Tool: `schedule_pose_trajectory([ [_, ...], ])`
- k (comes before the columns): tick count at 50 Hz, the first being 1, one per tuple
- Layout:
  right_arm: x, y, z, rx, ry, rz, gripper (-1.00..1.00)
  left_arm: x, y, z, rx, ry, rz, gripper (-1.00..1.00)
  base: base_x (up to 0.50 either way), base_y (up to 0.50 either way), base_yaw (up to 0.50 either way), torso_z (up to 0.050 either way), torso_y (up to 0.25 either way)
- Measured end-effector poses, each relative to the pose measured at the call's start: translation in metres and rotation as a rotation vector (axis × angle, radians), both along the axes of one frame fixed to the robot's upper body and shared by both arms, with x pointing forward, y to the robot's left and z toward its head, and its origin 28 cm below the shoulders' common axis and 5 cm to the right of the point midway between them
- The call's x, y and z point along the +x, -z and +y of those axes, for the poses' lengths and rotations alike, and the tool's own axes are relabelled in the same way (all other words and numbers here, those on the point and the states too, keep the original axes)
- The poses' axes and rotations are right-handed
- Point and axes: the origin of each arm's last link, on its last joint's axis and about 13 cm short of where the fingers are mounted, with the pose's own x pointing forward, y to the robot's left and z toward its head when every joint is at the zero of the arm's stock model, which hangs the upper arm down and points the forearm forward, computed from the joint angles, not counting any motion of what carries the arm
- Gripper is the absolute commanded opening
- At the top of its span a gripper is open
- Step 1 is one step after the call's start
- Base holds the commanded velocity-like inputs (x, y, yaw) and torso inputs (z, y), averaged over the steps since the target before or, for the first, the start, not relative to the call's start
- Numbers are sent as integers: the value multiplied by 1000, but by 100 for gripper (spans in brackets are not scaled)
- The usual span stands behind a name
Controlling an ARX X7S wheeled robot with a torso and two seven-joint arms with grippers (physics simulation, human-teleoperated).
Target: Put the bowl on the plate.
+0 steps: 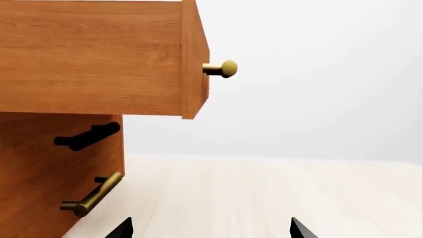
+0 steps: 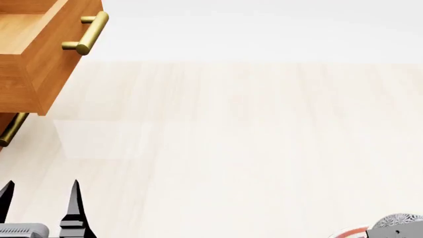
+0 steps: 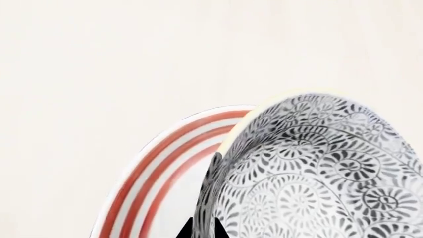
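Right pincer [image 3: 203, 229], mostly cut off, grips bowl [image 3: 317, 173] over plate [image 3: 165, 163].

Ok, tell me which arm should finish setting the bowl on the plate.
Right. Its wrist view shows the bowl close up, over the plate, a fingertip at the bowl's rim. The left gripper is at the near left, open, near the wooden drawers.
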Motion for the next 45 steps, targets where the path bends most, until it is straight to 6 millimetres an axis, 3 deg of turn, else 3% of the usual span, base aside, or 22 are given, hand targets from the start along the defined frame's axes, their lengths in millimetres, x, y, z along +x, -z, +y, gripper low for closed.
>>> schedule_pose_trajectory([
  [8, 4, 3, -1, 18, 7, -8, -100, 0, 0, 0, 1, 1, 0, 100, 0, 0, 0, 0, 0],
  [9, 4, 4, -2, 19, 8, -9, 100, 0, 0, 0, 1, 1, 0, 100, 0, 0, 0, 0, 0],
  [29, -1, 16, -4, 25, 11, 39, 100, 0, 1, -1, 2, 4, -1, 100, 0, 0, 0, 0, 0],
  [45, 0, 5, 4, 82, -49, -27, 100, 0, 1, 0, 1, 4, -1, 100, 0, 0, 0, 0, 0],
])
